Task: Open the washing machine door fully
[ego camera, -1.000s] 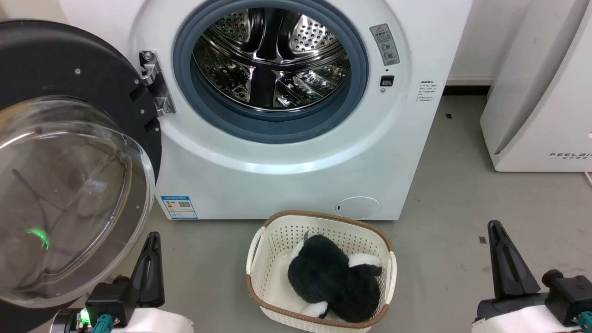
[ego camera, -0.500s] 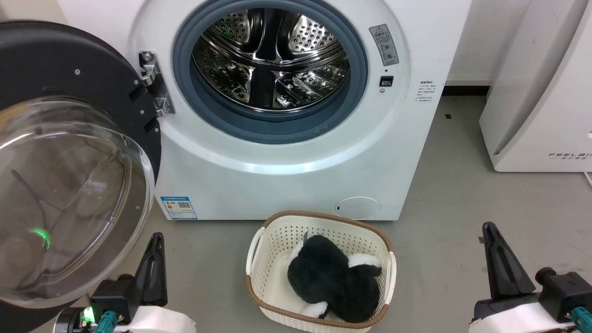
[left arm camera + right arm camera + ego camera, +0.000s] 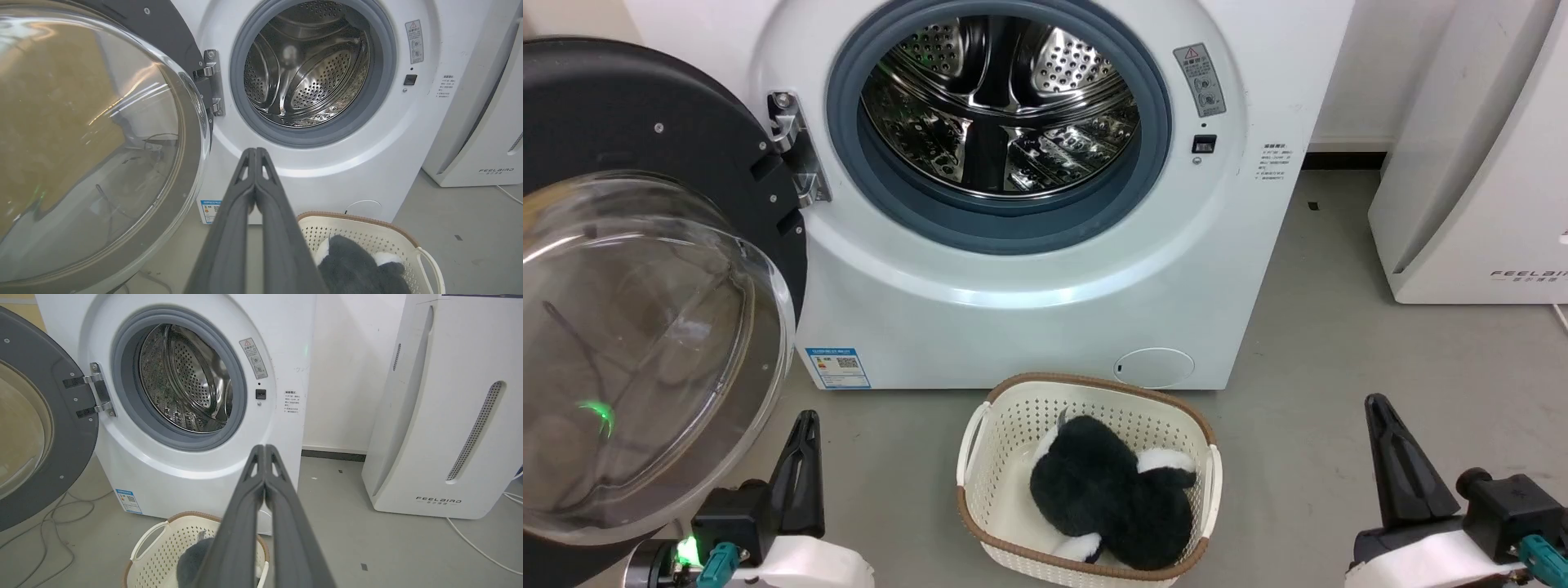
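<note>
While the washing machine door hangs wide open left of the drum, it looks heavy, rigid, slick — push at its black rim, not the fragile glass. The left hand and right hand are closed, empty.

Bright, even indoor light; shadows on the floor are soft. Glare streaks the washing machine door glass and the steel drum. Wrist views bow at the edges.
</note>
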Robot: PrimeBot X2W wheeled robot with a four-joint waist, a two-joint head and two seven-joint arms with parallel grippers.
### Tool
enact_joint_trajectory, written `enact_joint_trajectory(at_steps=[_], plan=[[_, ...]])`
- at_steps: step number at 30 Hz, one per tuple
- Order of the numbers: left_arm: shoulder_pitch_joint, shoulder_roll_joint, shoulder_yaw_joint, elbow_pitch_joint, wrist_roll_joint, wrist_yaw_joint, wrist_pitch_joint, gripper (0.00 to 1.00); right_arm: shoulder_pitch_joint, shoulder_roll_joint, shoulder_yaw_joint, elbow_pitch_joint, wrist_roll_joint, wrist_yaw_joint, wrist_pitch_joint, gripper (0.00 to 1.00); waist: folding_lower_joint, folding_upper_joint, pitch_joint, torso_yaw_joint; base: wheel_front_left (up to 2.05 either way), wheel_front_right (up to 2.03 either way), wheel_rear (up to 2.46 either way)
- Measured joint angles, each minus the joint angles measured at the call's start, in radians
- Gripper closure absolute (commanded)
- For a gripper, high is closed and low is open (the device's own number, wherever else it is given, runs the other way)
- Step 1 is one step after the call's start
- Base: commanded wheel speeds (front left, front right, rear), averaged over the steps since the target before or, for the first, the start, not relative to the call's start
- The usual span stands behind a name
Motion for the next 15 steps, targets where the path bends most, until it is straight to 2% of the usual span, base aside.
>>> enact_joint_trajectory(at_steps=[15], plan=[[-0.001, 0.0, -0.01, -0.005, 0.007, 0.007, 0.031, 1.0, -0.003, 0.0, 0.007, 0.007, -0.012, 0.0, 0.031, 1.0, 0.0, 0.0, -0.001, -0.001, 0.0, 0.0, 0.0]])
